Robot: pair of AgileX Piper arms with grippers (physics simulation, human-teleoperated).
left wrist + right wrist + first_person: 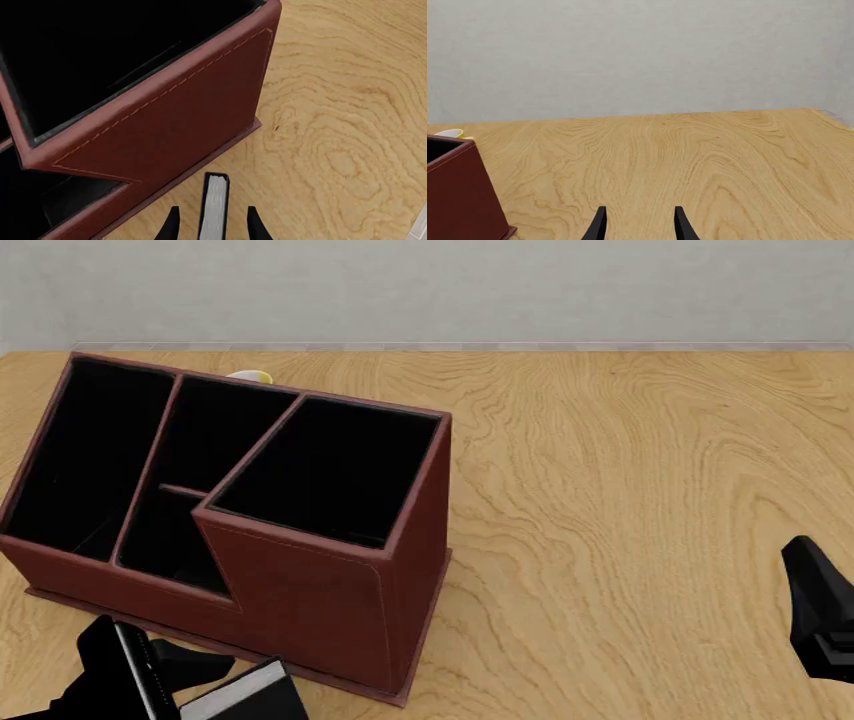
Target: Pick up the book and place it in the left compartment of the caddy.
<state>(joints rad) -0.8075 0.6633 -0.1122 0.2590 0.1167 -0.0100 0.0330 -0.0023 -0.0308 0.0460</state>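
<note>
The book [215, 210], thin with a black cover and white page edges, stands edge-on between the fingers of my left gripper [213, 225]. Wood shows on both sides of it, so the open fingers do not touch it. In the front view the book [247, 695] sits at the bottom edge beside the left gripper [134, 680], just in front of the caddy [320, 590]. The caddy is a reddish-brown stitched box, black inside. Its left compartment [87, 440] is the long narrow slot at the low end. My right gripper [640, 222] is open and holds nothing, far off at the right [821, 620].
A small yellow and white object [251, 376] peeks out behind the caddy's far side. The caddy's tall square section [100, 55] rises close to the left gripper. Bare wooden table [627, 490] spreads to the right, with a grey wall behind it.
</note>
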